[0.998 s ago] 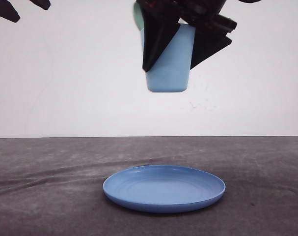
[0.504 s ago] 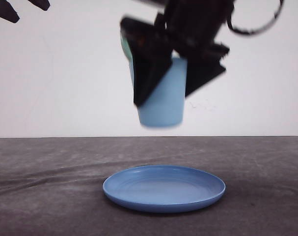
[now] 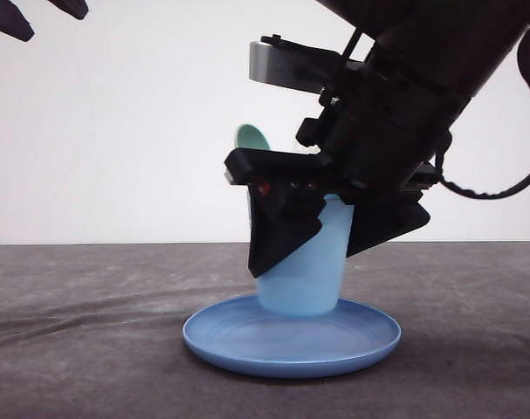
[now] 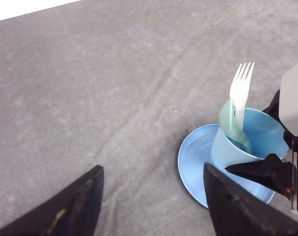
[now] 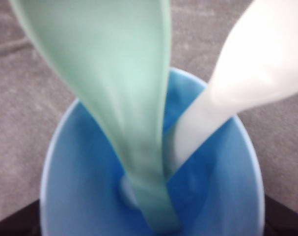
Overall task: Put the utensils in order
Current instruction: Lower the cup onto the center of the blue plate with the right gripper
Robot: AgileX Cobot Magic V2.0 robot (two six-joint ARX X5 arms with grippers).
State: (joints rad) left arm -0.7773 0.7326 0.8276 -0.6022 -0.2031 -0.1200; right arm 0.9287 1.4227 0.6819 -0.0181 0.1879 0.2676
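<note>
My right gripper (image 3: 304, 262) is shut on the light blue cup (image 3: 299, 279), one dark finger on each side of its wall. The cup's base is just above the round blue plate (image 3: 212, 336). A mint-green spoon (image 3: 250, 137) and a white fork (image 4: 241, 88) stand in the cup (image 4: 237, 150), heads sticking out over its rim. From above, the spoon (image 5: 124, 98) and the fork (image 5: 247, 69) lean against the same side inside the cup (image 5: 80, 162). My left gripper (image 4: 152, 167) hangs open and holds nothing, high to the left of the plate (image 4: 198, 157).
The grey cloth-covered table (image 3: 81, 349) has bare room all round the plate. A white wall stands behind it. The left gripper's fingertips (image 3: 11, 22) hang in the upper left corner of the front view.
My right gripper has come down with the cup, from high above the plate to just above it, tilting a little leftward on the way. The left gripper has stayed put.
</note>
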